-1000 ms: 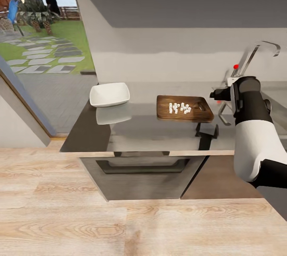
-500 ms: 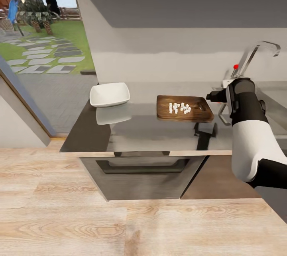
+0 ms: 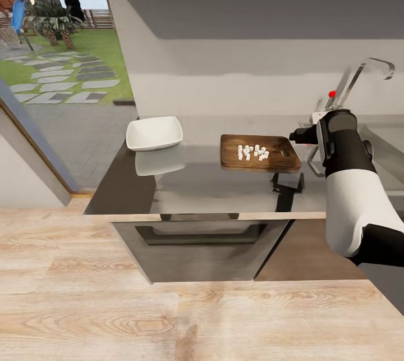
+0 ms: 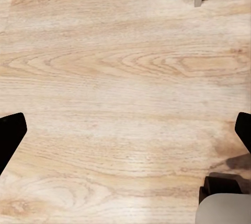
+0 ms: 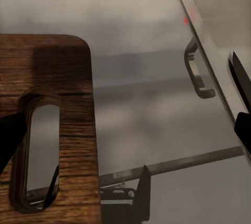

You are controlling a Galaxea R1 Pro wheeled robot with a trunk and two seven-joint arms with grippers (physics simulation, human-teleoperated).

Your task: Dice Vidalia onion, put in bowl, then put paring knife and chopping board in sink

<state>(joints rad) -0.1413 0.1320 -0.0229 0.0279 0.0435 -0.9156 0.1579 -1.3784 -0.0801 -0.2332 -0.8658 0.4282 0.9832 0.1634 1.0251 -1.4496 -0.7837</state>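
1. We look down on a long grey brushed-steel countertop [image 3: 213, 181] above dark cabinets, with pale wood flooring [image 3: 112, 305] in front and a glass opening onto a garden at its left end.
2. Taking the rectangular brown wooden chopping board [image 3: 260, 154] as our landmark: the shallow white squarish bowl [image 3: 154, 133] sits well to its left, near the countertop's left corner, with bare steel between them.
3. Small white diced onion pieces [image 3: 253, 152] lie on the board's middle; its slot-shaped handle hole [image 5: 35, 151] is at the right end.
4. Just right of the board hovers our right gripper [image 3: 296, 137]; in the wrist view its dark fingers [image 5: 9, 136] stand wide apart, one over the board's handle end, holding nothing.
5. Beyond it rises the curved chrome tap [image 3: 359, 77] with its red knob [image 3: 332, 94], at the stainless-steel sink [image 3: 387, 142].
6. Our left gripper [image 4: 125, 130] hangs wide apart over the floor.
7. Over the last second the right arm has eased left towards the board; board, dice and bowl have not moved.
8. The board's front edge leaves a broad open strip of steel.
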